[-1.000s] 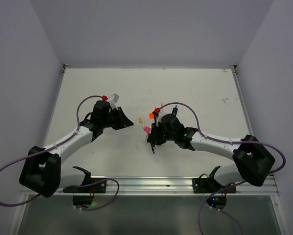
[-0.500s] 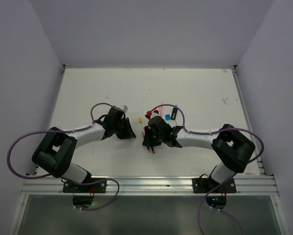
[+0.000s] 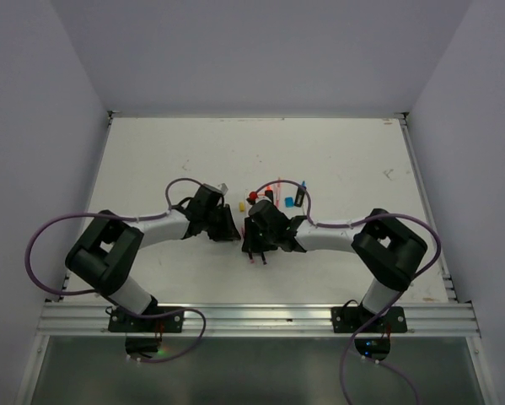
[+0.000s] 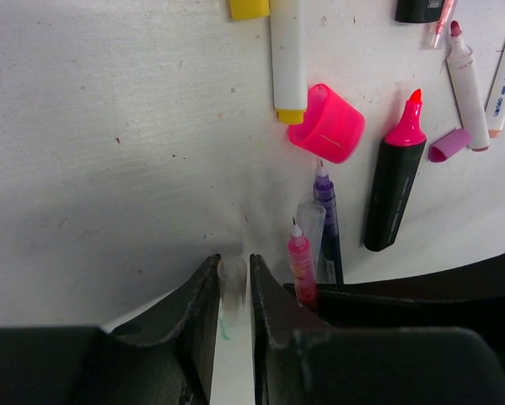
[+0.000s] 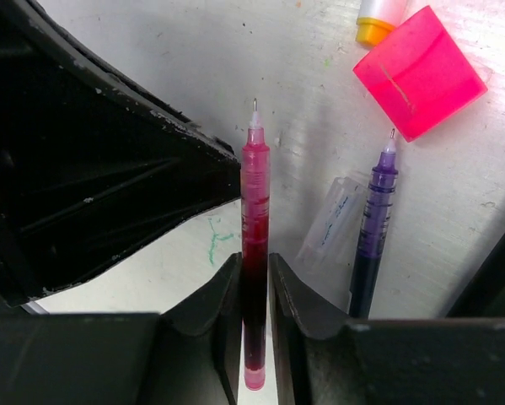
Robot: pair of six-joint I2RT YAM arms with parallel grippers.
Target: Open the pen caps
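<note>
Left gripper [image 4: 233, 266]: down low over the middle of the table, its jaws drawn in to a thin slit. I cannot tell whether anything is pinched in that slit.
Right gripper [image 5: 254, 268]: just to the right of the left one, the two sets of fingers almost meeting. Its jaws are clenched on a pink pen.
Pink pen [image 5: 254, 211]: clamped by its lower barrel, with the bare tip poking out past the fingers alongside the left gripper.
Purple pen [image 5: 372, 228]: lying on the table just beside the pink pen, tip bare and aimed at the pink cap.
Clear cap [image 5: 332, 215]: off its pen, lying flat against the side of the purple pen, between it and the pink pen.
Pink cap [image 4: 326, 124]: a stubby, bright cap on its side, loose on the table just beyond the purple pen's tip.
White pen [image 4: 287, 51]: its yellow tip sits just beside the pink cap.
Yellow cap [image 4: 249, 8]: loose, close by the white pen's barrel, at the edge of the left wrist view.
Black highlighter [image 4: 393, 186]: uncapped, pink tip showing, lying on the other side of the pink cap from the white pen.
Mauve cap [image 4: 450, 145]: small, loose, resting next to the black highlighter's shoulder.
Table [image 3: 151, 160]: white and scuffed, with the pens and caps gathered around the two grippers at its centre.
</note>
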